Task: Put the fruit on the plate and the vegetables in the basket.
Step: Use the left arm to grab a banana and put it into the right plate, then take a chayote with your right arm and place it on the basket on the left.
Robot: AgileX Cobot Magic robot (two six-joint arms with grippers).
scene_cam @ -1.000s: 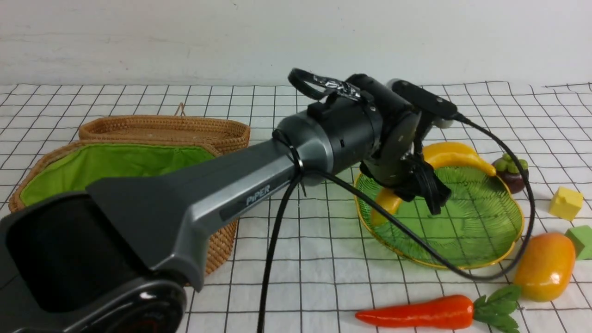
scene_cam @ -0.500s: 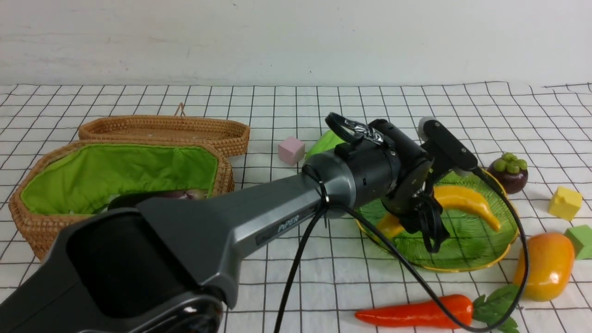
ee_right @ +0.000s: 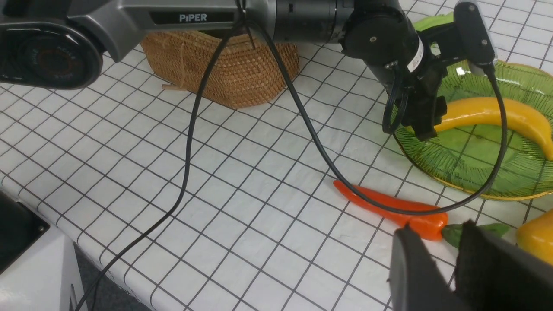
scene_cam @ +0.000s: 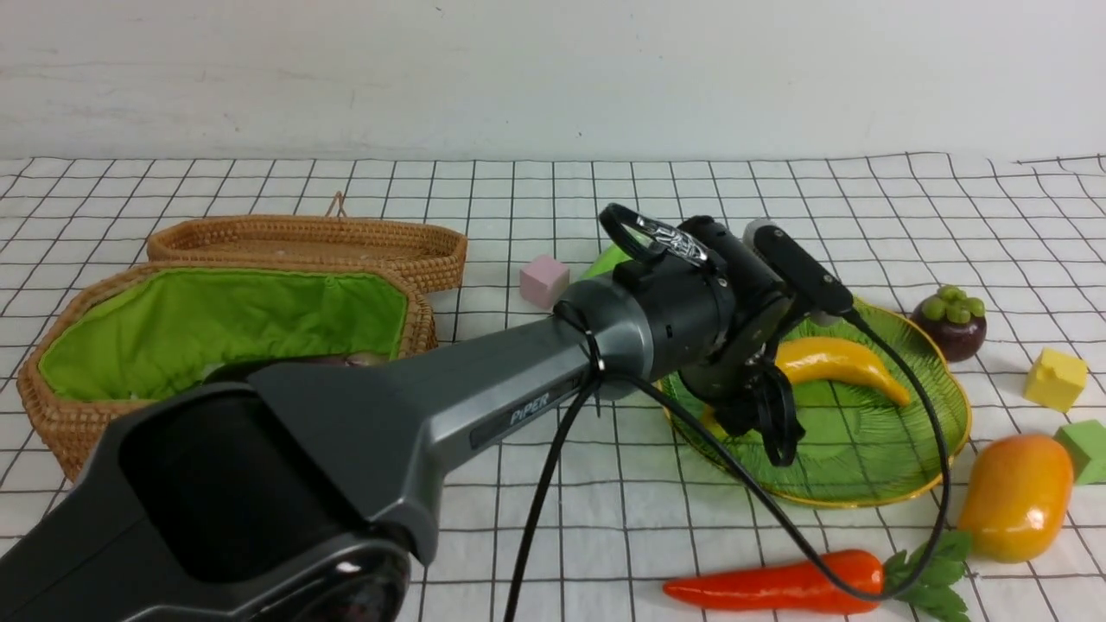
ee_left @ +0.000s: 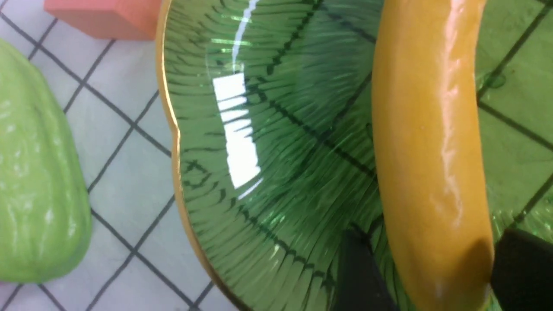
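Note:
The yellow banana (scene_cam: 834,361) lies in the green plate (scene_cam: 864,466). My left gripper (scene_cam: 752,415) reaches down onto the plate's near-left part. In the left wrist view its jaws (ee_left: 432,268) stand open astride one end of the banana (ee_left: 427,129); a gap shows on one side, and the other finger is close against it. To the right of the plate are the mangosteen (scene_cam: 950,321) and the mango (scene_cam: 1018,497). The carrot (scene_cam: 778,586) lies in front of the plate and the gourd (ee_left: 34,172) behind it. The basket (scene_cam: 60,423) stands at the left. My right gripper (ee_right: 436,242) is held high above the table, slightly open and empty.
The woven lid (scene_cam: 302,242) leans behind the basket. A pink cube (scene_cam: 544,281) sits behind the plate; a yellow cube (scene_cam: 1058,378) and a green cube (scene_cam: 1089,449) sit at the far right. The left arm's black cable (scene_cam: 864,553) loops over the plate rim and the carrot.
My left gripper has come down with the banana, and its jaws have widened. The banana now rests in the plate. The right gripper has not changed.

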